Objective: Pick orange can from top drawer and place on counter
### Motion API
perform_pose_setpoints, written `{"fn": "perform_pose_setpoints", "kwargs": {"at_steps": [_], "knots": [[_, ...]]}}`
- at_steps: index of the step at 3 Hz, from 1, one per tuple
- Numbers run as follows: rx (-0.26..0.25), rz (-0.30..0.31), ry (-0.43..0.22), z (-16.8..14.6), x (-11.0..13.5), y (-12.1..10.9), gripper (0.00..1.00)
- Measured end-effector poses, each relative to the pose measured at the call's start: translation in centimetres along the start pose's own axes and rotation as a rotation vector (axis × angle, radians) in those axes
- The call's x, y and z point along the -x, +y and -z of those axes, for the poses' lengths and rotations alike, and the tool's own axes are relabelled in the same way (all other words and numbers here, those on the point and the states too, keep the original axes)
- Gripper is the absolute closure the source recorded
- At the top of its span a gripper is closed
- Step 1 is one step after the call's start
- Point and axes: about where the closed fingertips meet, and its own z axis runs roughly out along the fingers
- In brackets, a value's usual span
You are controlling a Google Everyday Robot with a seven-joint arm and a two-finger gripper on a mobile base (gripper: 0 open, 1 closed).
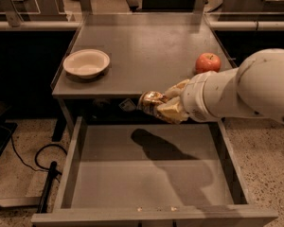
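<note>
My gripper [157, 105] is shut on the orange can [150, 101], a dented golden-orange can. It holds the can in the air above the back of the open top drawer [146, 174], level with the front edge of the counter [142, 51]. The white arm reaches in from the right. The can's shadow falls on the drawer floor. The drawer holds nothing else that I can see.
A white bowl [86, 63] sits on the counter at the front left. A red apple [208, 62] sits at the front right, just behind my arm. A black cable [40, 167] lies on the speckled floor to the left of the drawer.
</note>
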Motion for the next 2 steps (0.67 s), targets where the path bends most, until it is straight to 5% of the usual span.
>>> {"fn": "perform_pose_setpoints", "kwargs": {"at_steps": [2], "knots": [[-0.041, -0.003, -0.016, 0.26, 0.95, -1.37, 1.00]]}}
